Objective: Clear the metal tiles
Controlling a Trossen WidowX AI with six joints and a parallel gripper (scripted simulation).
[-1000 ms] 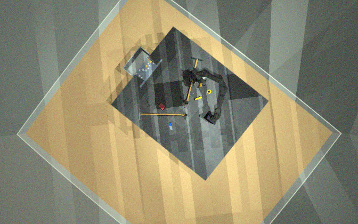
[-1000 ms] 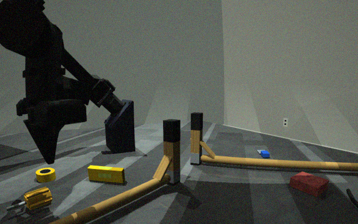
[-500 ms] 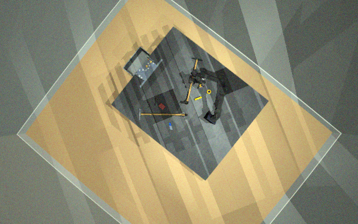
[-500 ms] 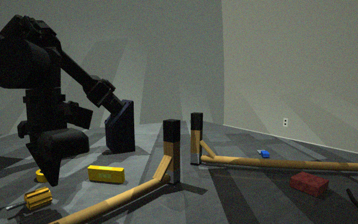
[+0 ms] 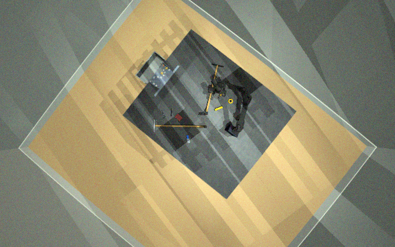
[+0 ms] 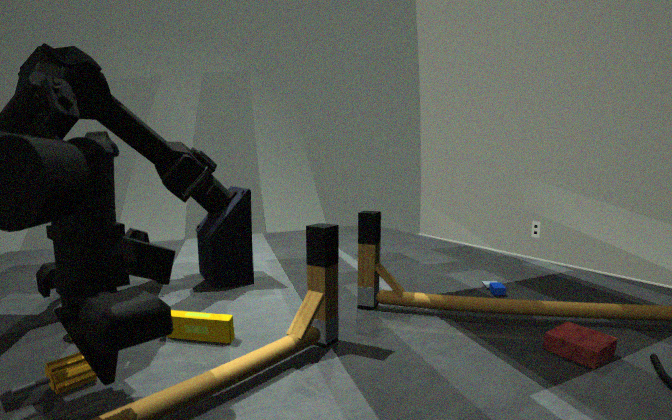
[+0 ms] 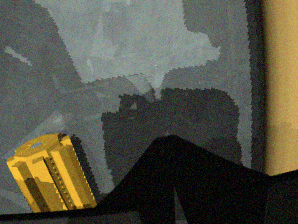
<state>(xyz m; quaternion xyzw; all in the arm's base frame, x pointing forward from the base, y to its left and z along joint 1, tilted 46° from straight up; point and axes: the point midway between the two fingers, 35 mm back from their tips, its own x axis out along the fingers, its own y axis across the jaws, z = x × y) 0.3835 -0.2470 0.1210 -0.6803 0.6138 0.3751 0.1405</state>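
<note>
The catch box [image 5: 146, 63] stands at the table's upper left edge in the top view. Several small pale and tan tiles [image 5: 163, 73] lie on the bluish steel plate [image 5: 166, 79] against it. One long wooden-handled tool [image 5: 209, 102] [image 6: 239, 362] [image 7: 282, 75] lies beside my gripper, its wide dark head at the back. A second [image 5: 177, 125] [image 6: 537, 306] has a thin pale head at its left end. I cannot tell which is the scraper. My gripper [image 5: 214, 88] [image 6: 110, 378] [image 7: 166, 145] is shut and empty, low over the table, between the near handle and a yellow screwdriver [image 6: 70, 371] [image 7: 50, 170].
A yellow block [image 5: 218, 108] [image 6: 200, 327] and a yellow ring [image 5: 230, 100] lie near the arm. A red block [image 5: 178, 117] [image 6: 579, 344], a blue item [image 5: 187, 137] [image 6: 497, 289] and a black rod [image 5: 171, 112] [image 6: 667, 376] lie around the second tool. Each tool has an upright post at its near end.
</note>
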